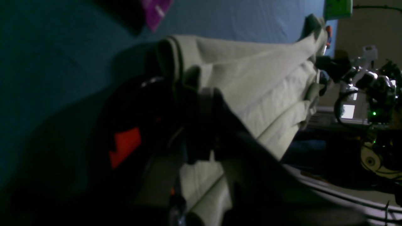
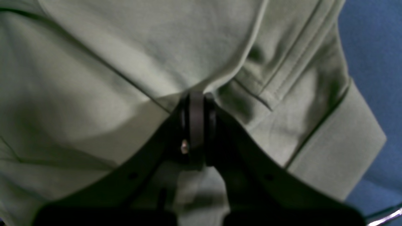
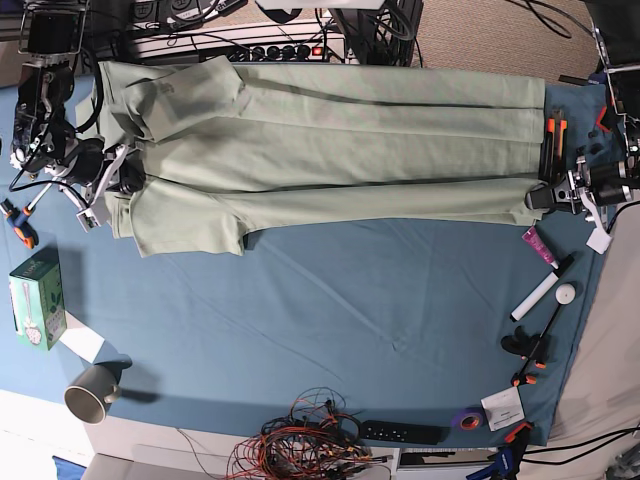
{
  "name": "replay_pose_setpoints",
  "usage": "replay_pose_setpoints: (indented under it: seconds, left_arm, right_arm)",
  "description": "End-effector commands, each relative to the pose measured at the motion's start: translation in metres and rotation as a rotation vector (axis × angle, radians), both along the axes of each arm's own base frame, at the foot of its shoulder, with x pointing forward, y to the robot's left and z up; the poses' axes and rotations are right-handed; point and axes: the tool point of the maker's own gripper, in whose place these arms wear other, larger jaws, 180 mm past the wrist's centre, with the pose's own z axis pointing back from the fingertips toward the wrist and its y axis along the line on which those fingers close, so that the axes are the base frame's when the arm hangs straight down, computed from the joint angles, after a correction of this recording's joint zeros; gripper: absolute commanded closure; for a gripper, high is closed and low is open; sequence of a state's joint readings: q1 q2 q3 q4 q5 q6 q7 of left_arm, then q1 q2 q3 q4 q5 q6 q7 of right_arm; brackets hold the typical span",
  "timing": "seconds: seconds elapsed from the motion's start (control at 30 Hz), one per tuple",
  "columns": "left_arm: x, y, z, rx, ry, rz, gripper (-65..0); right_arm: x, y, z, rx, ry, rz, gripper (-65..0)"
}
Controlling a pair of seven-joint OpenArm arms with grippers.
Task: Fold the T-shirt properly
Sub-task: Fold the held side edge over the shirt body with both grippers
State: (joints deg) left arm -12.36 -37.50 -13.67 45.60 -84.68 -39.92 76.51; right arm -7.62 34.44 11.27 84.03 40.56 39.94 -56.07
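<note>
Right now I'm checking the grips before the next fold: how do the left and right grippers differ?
The left gripper pinches the T-shirt at its hem end; the right gripper pinches it by the sleeves and collar. In the base view, the left gripper is at the shirt's right edge and the right gripper at its left edge. Both are shut on the shirt's near fold.
</note>
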Motion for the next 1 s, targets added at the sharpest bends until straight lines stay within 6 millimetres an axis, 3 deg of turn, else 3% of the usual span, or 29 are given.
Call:
replay_pose_setpoints:
  seconds: [0.0, 0.2, 0.47, 0.73, 0.97]
  left_arm:
    - [0.009, 0.01, 0.015, 0.03, -0.042, -0.006, 0.0]
    - [0.016, 0.003, 0.029, 0.054, -0.096, -0.055, 0.0]
    - [0.011, 0.003, 0.027, 0.065, -0.078, -0.083, 0.0]
    - [0.01, 0.003, 0.027, 0.066, -0.074, -0.089, 0.0]
    - [0.01, 0.003, 0.027, 0.066, -0.074, -0.089, 0.0]
  right_arm:
    - [0.011, -0.007, 0.019, -0.022, -0.051, 0.01, 0.0]
    - [0.012, -0.002, 0.025, -0.038, -0.064, 0.032, 0.0]
    - [-0.003, -0.006, 0.015, -0.051, -0.02, 0.035, 0.0]
    - [-0.004, -0.03, 0.022, -0.144, -0.004, 0.046, 0.0]
    - [-0.011, -0.027, 0.02, -0.119, 0.027, 0.046, 0.0]
